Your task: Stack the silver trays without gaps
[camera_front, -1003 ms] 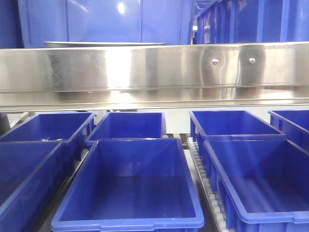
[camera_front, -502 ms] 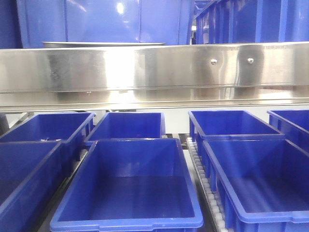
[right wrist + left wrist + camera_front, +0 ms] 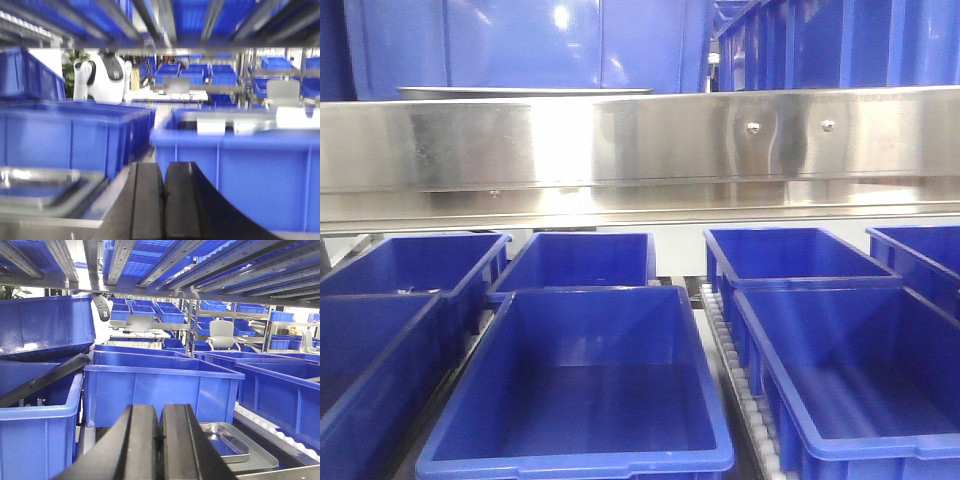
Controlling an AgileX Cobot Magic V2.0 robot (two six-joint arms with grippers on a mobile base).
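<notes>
The left gripper [image 3: 160, 432] and right gripper [image 3: 163, 197] each show jaws clenched together, grasping nothing. The silver trays [image 3: 227, 442] lie nested, 1 in another, on the shelf behind the steel rail [image 3: 640, 140], beside blue bins [image 3: 155, 387].

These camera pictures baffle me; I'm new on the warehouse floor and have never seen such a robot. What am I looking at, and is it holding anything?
It is a two-armed robot on wheels. The front view looks across a shiny steel rail at empty blue bins. The other two cameras sit on the wrists. The left wrist view shows the left gripper, its black fingers pressed together and holding nothing, with the silver trays nested just beyond. The blurred right wrist view shows the right gripper shut and empty too, trays at its lower left.
</notes>
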